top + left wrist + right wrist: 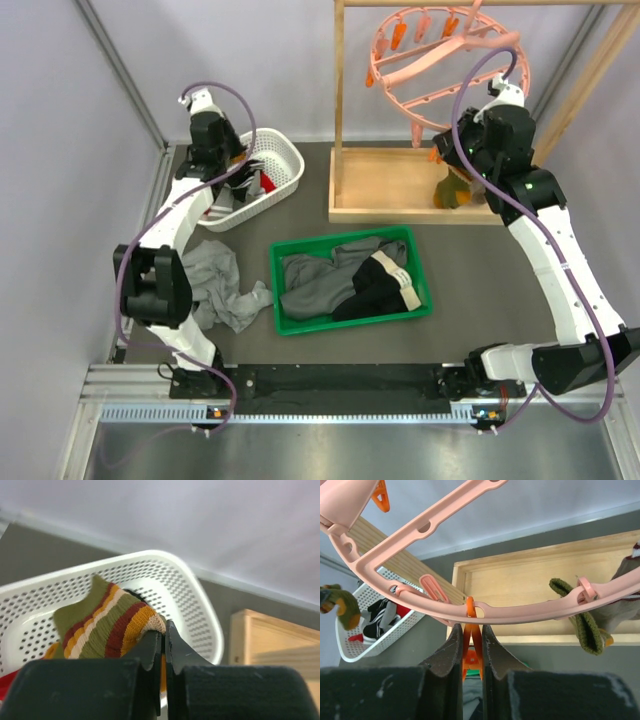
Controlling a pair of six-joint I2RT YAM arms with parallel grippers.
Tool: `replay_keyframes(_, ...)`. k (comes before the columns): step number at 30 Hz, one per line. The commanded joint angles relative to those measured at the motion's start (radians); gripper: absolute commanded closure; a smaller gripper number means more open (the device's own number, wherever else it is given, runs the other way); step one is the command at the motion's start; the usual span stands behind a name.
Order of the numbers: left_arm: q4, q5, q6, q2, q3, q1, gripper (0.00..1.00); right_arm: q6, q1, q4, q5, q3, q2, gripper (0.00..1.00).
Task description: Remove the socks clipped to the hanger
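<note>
The left pincer (164, 630) is pinched together on one end of a striped sock (107, 622), a ribbed knit in olive with red, orange and cream bands. It holds the sock over the white basket (200, 605) (a plastic tub whose walls are pierced with rows of small round holes). Red, black and white basket socks (380, 620) lie inside it.

The right pincer (472, 632) is closed to a narrow slit, its 2 dark fingers pressing on either side of an orange clip (470, 657). The clip dangles from the hanger (445, 612), which is smooth pink plastic: curved rings joined by flat bars with holes. The hanger hangs tilted near the top of the light wooden rack (340, 100). Just right of this pincer, 1 thick, fuzzy olive sock (587, 627) hangs from the ring by a pink clip. A grey-brown sock (625, 597) hangs beyond it at the edge of the wrist view.

From above, a green crate (340, 241) on the dark tabletop (480, 270) holds grey and black garments (320, 280) with a cream band. A crumpled grey cloth (215, 275) lies just left of the crate, beside the left arm
</note>
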Motion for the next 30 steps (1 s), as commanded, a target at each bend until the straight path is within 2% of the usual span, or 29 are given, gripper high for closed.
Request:
replay_keyframes(1,-0.059,0.028,-0.072,0.112,0.019,0.076,1.00,0.006,-0.008,0.052,-0.047,0.041,-0.035,0.95)
replay_keyframes(6,-0.053,0.075,-0.117,0.171,-0.051,0.093,0.99,0.003,-0.008,0.055,-0.055,0.036,-0.041,0.93)
replay_keyframes(8,-0.074,0.062,-0.117,0.204,-0.047,0.093,0.89,0.005,-0.006,0.056,-0.059,0.036,-0.041,0.93)
replay_keyframes(9,-0.082,0.060,-0.109,0.218,-0.040,0.093,0.76,0.011,-0.006,0.058,-0.070,0.036,-0.043,0.93)
replay_keyframes(11,-0.103,0.100,-0.089,0.212,-0.024,0.093,0.57,0.022,-0.008,0.063,-0.087,0.036,-0.044,0.93)
replay_keyframes(12,-0.097,0.112,-0.071,0.185,-0.025,0.092,0.42,0.032,-0.008,0.066,-0.105,0.033,-0.047,0.93)
replay_keyframes(15,-0.042,0.143,-0.049,0.102,-0.043,0.091,0.27,0.057,-0.008,0.075,-0.110,0.033,-0.047,0.93)
replay_keyframes(16,-0.037,0.143,-0.043,0.081,-0.043,0.091,0.18,0.063,-0.008,0.078,-0.110,0.037,-0.046,0.93)
replay_keyframes(19,-0.020,0.169,-0.025,0.005,-0.043,0.085,0.08,0.095,-0.008,0.087,-0.115,0.041,-0.047,0.94)
replay_keyframes(23,0.068,0.322,-0.019,-0.084,-0.111,0.065,0.07,0.132,-0.008,0.098,-0.147,0.050,-0.046,0.95)
replay_keyframes(26,0.160,0.380,0.015,-0.150,-0.178,0.001,0.06,0.157,-0.006,0.101,-0.161,0.054,-0.044,0.96)
replay_keyframes(29,0.217,0.367,0.088,-0.200,-0.238,-0.129,0.06,0.186,-0.006,0.113,-0.179,0.054,-0.044,0.96)
replay_keyframes(30,0.233,0.338,0.101,-0.222,-0.253,-0.208,0.06,0.193,-0.006,0.119,-0.188,0.054,-0.046,0.97)
